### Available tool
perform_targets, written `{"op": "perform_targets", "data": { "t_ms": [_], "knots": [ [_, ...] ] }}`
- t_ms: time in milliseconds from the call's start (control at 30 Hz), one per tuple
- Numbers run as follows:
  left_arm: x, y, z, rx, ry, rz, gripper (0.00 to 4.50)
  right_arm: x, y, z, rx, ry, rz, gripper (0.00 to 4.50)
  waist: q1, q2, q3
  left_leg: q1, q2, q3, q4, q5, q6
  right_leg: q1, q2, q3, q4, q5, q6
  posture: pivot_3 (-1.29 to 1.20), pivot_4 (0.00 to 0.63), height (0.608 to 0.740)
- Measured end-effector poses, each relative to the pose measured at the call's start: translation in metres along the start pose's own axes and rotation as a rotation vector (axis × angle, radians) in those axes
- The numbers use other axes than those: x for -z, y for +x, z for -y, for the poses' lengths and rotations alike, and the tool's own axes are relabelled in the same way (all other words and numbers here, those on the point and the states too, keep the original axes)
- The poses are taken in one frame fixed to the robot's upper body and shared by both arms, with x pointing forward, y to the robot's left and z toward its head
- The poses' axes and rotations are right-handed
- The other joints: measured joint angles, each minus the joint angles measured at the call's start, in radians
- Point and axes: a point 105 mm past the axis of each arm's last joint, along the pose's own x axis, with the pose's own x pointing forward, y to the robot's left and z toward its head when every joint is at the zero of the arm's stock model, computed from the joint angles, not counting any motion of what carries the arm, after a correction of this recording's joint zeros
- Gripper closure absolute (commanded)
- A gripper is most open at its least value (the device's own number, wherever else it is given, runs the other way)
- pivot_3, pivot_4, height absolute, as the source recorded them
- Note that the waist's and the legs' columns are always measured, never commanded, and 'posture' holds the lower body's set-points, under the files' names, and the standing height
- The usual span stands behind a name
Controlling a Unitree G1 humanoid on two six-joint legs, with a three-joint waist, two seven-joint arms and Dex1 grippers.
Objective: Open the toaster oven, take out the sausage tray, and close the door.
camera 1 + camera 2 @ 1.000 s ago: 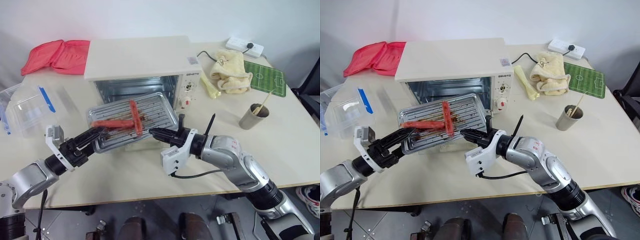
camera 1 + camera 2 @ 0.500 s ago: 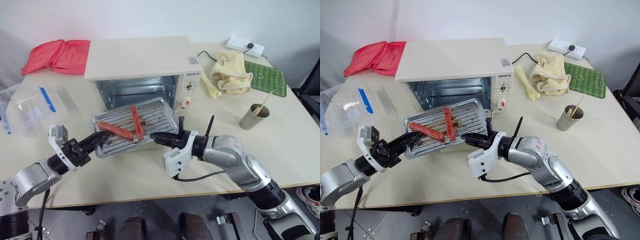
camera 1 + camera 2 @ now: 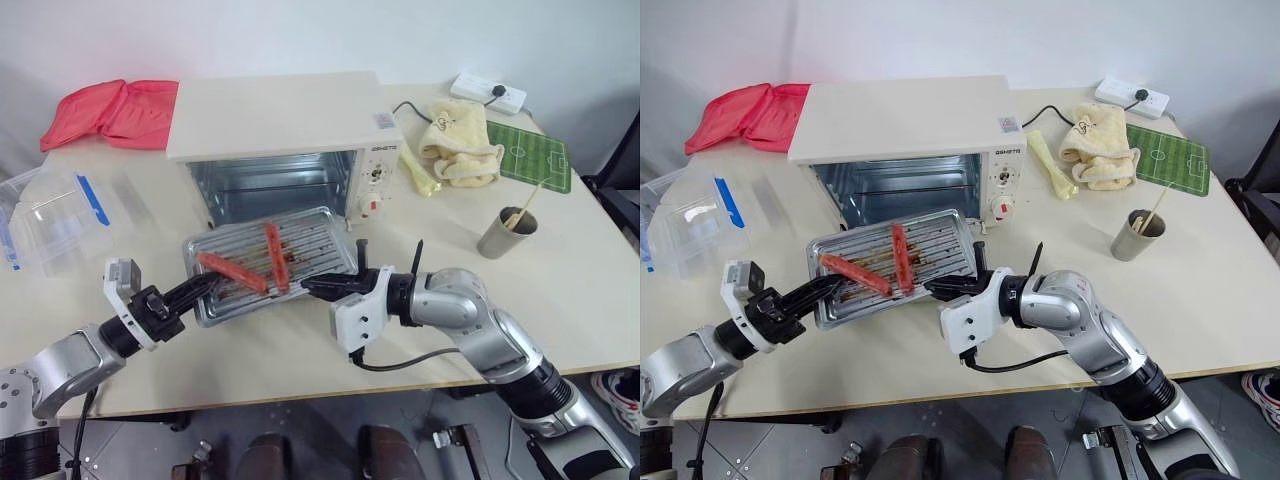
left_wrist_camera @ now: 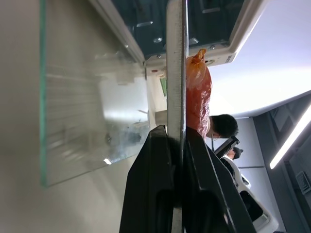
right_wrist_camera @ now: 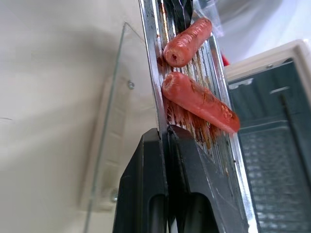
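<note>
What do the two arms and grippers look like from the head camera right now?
Both arms are silver-grey metal with black joints. The left gripper and right gripper have black fingers and white wrist camera blocks. A black cable loops under the right forearm.

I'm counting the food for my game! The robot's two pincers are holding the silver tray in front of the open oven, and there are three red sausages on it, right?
Not quite: the sausage tray has two red sausages, not three, as the left eye view shows. The rest is right: the left pincer and right pincer hold it before the open toaster oven.
</note>
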Motion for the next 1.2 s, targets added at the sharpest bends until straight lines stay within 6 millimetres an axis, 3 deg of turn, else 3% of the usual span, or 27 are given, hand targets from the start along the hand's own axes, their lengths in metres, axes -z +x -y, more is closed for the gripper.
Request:
{"op": "perform_targets", "data": {
  "t_ms": [67,167,533,700,900,1000,1200],
  "knots": [
    [0.003,0.002,-0.004,-0.021,-0.011,-0.011,4.47,0.001,-0.001,-0.005,-0.017,0.028,0.002,4.50,0.000,0.000,0.000,0.000,0.000,0.000,0.000,0.000,0.000,0.000,0.000,0.000,-0.001,0.000,0.000,0.00,0.150,0.740],
    [0.005,0.004,-0.009,-0.037,-0.029,-0.022,4.50,-0.001,-0.001,-0.007,-0.026,0.056,0.024,3.71,0.000,0.000,0.000,0.000,0.000,0.000,0.000,0.000,0.000,0.001,0.000,0.000,-0.001,0.000,0.000,0.00,0.150,0.740],
    [0.020,0.009,-0.015,-0.053,-0.055,-0.111,4.50,-0.019,-0.016,-0.008,-0.102,0.081,0.141,0.04,0.002,0.000,0.000,0.000,0.000,0.000,0.000,0.000,0.000,0.001,0.000,0.000,-0.003,0.000,0.000,0.00,0.150,0.740],
    [0.022,0.003,-0.017,-0.053,-0.066,-0.102,4.50,-0.017,-0.041,-0.004,-0.216,0.203,0.130,0.04,0.003,0.000,0.000,0.000,0.000,0.000,0.000,0.000,0.000,0.002,0.000,0.000,-0.005,0.000,0.000,0.00,0.150,0.740],
    [0.019,-0.019,-0.014,-0.038,-0.061,-0.029,4.50,0.010,-0.070,0.028,-0.164,0.357,0.022,0.04,0.003,0.000,0.000,0.000,0.000,0.001,-0.001,0.000,0.000,0.002,0.000,0.000,-0.006,0.000,0.000,0.00,0.150,0.740],
    [0.016,-0.030,-0.016,-0.049,-0.066,0.015,4.50,0.030,-0.078,0.029,-0.152,0.420,-0.027,0.64,0.003,0.000,0.000,-0.001,0.000,0.003,-0.001,0.000,0.001,0.002,0.000,0.000,-0.008,0.000,0.000,0.00,0.150,0.740],
    [0.023,-0.047,-0.016,-0.027,-0.078,0.132,4.50,0.069,-0.092,0.013,-0.151,0.487,-0.128,2.69,0.007,0.000,0.000,-0.001,0.000,0.004,-0.001,-0.001,0.002,0.003,0.000,0.001,-0.011,0.000,0.000,0.00,0.150,0.740]
  ]
}}
